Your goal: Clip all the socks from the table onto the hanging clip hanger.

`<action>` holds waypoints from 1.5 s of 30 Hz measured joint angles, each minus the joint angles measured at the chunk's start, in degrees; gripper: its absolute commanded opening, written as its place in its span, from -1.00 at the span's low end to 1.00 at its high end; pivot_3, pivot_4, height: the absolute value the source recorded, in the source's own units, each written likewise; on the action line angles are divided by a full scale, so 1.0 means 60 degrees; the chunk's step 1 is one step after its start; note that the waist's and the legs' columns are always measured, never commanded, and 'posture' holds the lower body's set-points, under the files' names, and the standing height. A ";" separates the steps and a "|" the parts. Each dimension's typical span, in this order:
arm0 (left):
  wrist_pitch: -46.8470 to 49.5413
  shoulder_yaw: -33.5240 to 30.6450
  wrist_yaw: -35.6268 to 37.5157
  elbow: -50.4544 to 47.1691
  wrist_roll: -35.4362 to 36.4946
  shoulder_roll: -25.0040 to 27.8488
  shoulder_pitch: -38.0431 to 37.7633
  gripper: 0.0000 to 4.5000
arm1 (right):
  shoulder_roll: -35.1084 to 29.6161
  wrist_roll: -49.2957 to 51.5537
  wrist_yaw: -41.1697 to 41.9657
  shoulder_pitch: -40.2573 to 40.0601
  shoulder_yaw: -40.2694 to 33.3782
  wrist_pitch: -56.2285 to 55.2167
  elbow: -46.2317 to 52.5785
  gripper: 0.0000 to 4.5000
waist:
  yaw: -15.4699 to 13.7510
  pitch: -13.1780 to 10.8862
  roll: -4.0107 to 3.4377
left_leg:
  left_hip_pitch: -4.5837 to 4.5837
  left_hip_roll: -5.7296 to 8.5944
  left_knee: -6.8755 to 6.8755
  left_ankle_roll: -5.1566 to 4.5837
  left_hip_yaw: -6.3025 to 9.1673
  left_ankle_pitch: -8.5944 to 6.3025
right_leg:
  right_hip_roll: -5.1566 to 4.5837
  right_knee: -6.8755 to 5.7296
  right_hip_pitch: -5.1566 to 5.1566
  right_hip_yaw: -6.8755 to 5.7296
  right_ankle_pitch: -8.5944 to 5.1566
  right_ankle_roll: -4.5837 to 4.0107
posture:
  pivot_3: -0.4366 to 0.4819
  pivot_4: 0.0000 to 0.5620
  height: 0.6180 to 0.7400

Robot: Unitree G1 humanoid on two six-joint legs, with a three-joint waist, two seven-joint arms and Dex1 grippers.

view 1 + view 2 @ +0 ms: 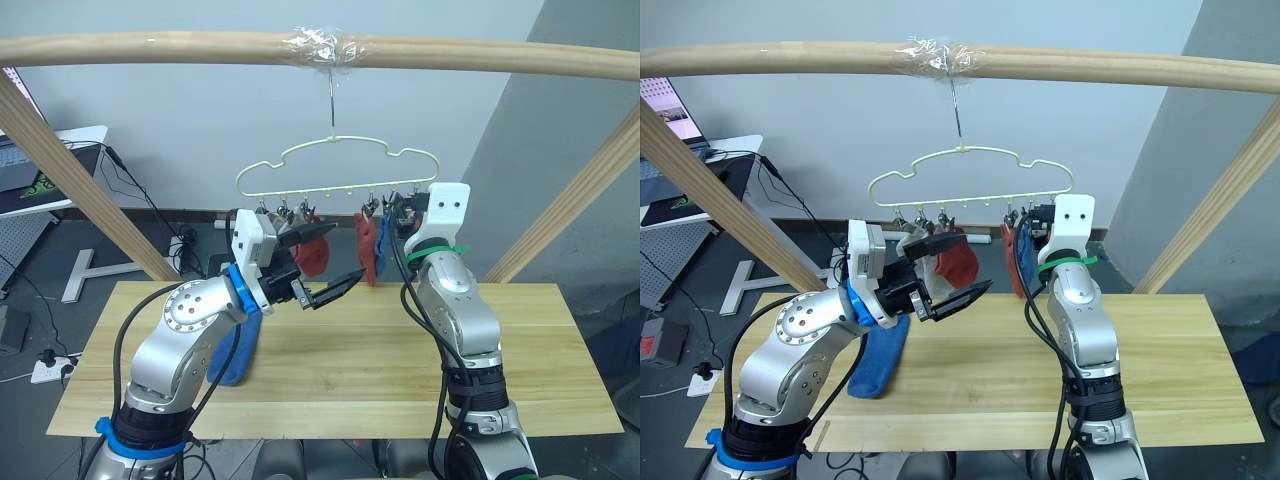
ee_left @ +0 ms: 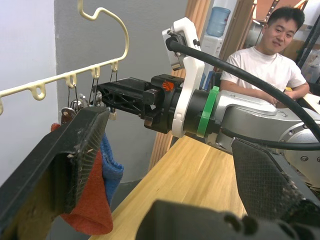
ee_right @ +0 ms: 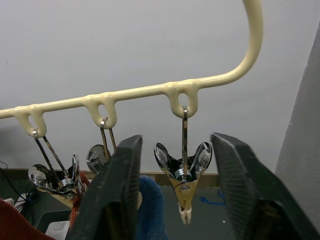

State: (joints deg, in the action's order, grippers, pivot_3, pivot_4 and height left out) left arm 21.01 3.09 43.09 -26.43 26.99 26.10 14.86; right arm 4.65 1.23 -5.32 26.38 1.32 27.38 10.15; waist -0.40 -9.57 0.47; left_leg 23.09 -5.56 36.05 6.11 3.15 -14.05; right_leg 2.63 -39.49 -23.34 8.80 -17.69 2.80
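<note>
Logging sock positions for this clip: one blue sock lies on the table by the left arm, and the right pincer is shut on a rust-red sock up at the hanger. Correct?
Not quite. The right pincer is open and holds nothing: in the right wrist view its fingers straddle a bare metal clip on the clip hanger. The blue sock does lie on the table by the left arm.

A thick round wooden bar point(image 1: 150, 47) is running across overhead, with clear tape point(image 1: 318, 45) wrapped round its middle. Slanted wooden braces point(image 1: 75, 170) are propping it on both sides. A person in a white t-shirt point(image 2: 265, 65) is sitting behind, and a laptop point(image 1: 668, 112) is glowing on a side desk.
</note>
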 measured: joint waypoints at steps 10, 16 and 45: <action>0.0002 -0.0002 0.0011 -0.0001 0.0001 0.0001 -0.0026 1.00 | 0.0031 0.0000 -0.0030 0.0001 0.0003 0.0000 -0.0036 0.06 | 0.0000 -0.0003 -0.0001 | 0.0000 0.0000 -0.0001 0.0000 0.0000 0.0000 | 0.0000 0.0003 0.0000 0.0000 -0.0001 0.0000 | 0.28 -0.38 1.00; 0.0003 -0.0022 -0.0027 -0.0002 0.0030 -0.0004 -0.0106 1.00 | 0.0076 0.0001 -0.0023 0.0015 0.0018 -0.0017 -0.0064 0.06 | -0.0004 -0.0007 -0.0001 | 0.0000 0.0000 -0.0003 0.0000 0.0000 0.0000 | 0.0000 0.0005 0.0000 0.0000 -0.0002 -0.0001 | 0.28 -0.37 1.00; 0.0395 -0.0251 -0.0629 -0.0269 0.0647 -0.0161 0.0257 1.00 | 0.0080 0.0008 0.0046 0.0208 0.0045 -0.0127 -0.0177 -0.99 | -0.0012 -0.0016 -0.0001 | 0.0001 0.0000 -0.0010 -0.0001 0.0000 -0.0001 | 0.0000 0.0014 0.0000 0.0000 -0.0003 -0.0003 | 0.29 -0.39 1.00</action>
State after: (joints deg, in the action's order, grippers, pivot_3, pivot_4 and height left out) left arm 23.38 1.59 39.32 -28.04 30.87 25.13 16.40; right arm 5.13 1.28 -5.05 27.62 1.59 26.62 9.09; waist -0.47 -9.67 0.46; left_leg 23.10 -5.56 35.99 6.10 3.15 -14.05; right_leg 2.63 -39.41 -23.34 8.80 -17.71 2.78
